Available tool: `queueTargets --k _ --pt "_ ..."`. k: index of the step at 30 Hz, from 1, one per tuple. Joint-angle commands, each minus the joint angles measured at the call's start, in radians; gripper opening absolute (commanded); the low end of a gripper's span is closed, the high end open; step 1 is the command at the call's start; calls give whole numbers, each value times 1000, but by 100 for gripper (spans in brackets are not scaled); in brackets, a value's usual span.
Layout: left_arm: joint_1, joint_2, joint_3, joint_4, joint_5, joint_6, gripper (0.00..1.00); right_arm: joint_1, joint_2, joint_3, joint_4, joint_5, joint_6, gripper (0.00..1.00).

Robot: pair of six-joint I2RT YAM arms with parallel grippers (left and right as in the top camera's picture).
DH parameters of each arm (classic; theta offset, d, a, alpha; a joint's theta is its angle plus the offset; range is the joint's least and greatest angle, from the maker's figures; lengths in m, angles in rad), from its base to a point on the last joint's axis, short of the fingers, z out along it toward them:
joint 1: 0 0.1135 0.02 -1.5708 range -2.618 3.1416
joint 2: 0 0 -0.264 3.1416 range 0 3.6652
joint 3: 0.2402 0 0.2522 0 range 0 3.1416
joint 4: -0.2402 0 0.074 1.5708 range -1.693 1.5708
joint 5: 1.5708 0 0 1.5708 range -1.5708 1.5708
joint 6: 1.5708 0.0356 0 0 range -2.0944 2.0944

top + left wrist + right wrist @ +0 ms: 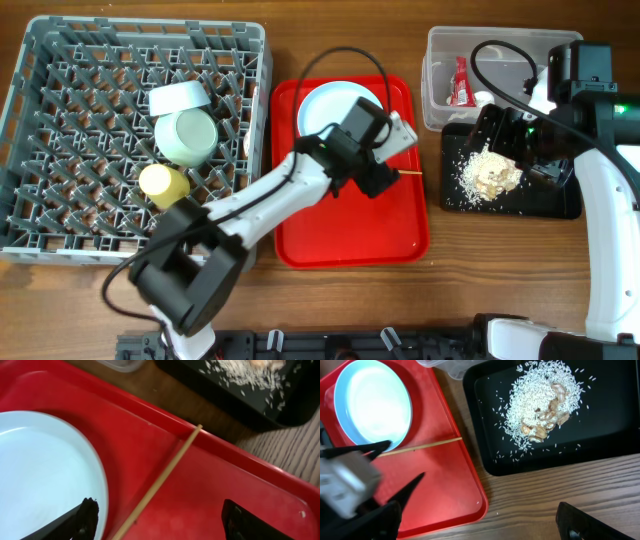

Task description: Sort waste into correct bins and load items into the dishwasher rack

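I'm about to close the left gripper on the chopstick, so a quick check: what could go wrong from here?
The chopstick is thin and lies flat on the red tray, its end at the rim. The open left gripper may pinch past it or flick it onto the table. One finger sits at the edge of the plate, so closing could nudge it. The right gripper hangs near the black tray; a wide lift could meet that arm.

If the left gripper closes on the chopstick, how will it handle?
The chopstick looks thin, rigid and light, so it is probably stiff but apt to roll or skid on the glossy red tray. Its far end lies at the tray's rim, so it may pivot if nudged.
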Motion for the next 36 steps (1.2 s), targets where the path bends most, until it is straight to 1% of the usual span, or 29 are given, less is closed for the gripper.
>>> queueTargets --k 1,5,8,10,12,13,14,15,18,19,20,21,24,28,31,34,36 --pt "-13 65 9 40 11 72 81 -2 1 7 4 17 5 100" --pt "-13 122 9 68 11 72 81 -2 1 7 3 17 5 100" --pt "-13 157 9 98 11 73 79 -2 1 7 3 17 5 100" --pt "-13 177 9 101 11 73 78 -2 1 7 2 17 5 100" --pt "-13 193 9 100 11 72 73 -2 1 7 3 17 5 100" --pt "-13 194 9 95 11 72 65 -2 1 7 2 17 4 100" --pt "-15 194 9 61 12 72 36 -2 1 7 2 17 5 100" --pt "-17 194 9 12 12 71 34 -2 1 7 3 17 4 100" --pt "-17 194 9 -53 11 71 27 -2 1 7 2 17 4 100" --pt "-17 194 9 -74 11 71 20 -2 1 7 2 17 4 100" --pt "-17 194 9 -87 11 71 10 -2 1 7 2 17 4 100" --pt "-17 194 9 -94 11 71 4 -2 1 7 2 17 4 100" --pt "-17 193 10 -126 11 64 4 -2 1 7 2 17 4 100" --pt "-16 160 10 -149 11 -21 4 -2 1 7 2 17 4 100" --pt "-13 34 10 -179 11 -126 4 -2 1 7 1 17 4 100" --pt "18 -122 10 -193 3 -177 4 -2 1 7 -2 17 4 100" --pt "62 -217 10 -209 3 -177 4 -2 1 7 -5 17 4 100"
